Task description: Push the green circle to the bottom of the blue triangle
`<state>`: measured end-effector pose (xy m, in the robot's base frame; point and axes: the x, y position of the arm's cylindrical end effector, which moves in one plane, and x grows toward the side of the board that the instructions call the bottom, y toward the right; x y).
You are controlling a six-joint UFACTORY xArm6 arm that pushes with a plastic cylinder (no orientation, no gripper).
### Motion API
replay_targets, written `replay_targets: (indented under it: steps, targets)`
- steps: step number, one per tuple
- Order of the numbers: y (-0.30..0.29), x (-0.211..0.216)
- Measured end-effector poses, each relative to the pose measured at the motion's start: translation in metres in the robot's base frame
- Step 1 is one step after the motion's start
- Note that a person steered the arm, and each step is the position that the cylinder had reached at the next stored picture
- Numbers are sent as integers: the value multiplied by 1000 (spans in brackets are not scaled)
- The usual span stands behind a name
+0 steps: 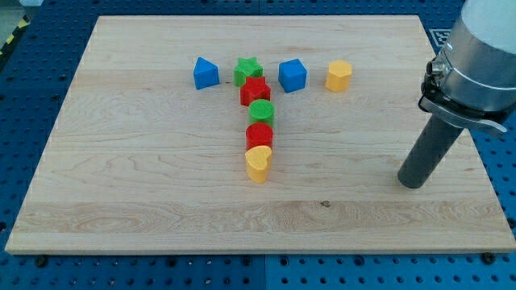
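Tool down on the desk (121, 201): my tip (412, 183) sits bare, touching no block, well to the right of the green circle (261, 111). From that circle, the blue triangle (205, 73) lies up-left; below it a red block (260, 134), possibly round.

No legible text, label, brand or number is found anywhere in the view. A black-and-white patterned marker (440, 37) is partly seen at about two o'clock, beyond the wooden board (161, 193), but nothing on it can be read. The coloured blocks are unmarked.
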<state>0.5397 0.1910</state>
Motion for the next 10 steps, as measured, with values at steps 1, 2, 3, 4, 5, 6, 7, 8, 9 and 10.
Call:
replay_targets:
  steps: [1, 2, 3, 4, 5, 6, 7, 8, 9, 10]
  targets:
    - [0, 0]
    - [-1, -5]
    - [-20, -53]
    - [-56, -83]
    - [-61, -83]
    - [-124, -83]
    - [-149, -83]
    - [-151, -85]
    - [-159, -88]
    - [-159, -88]
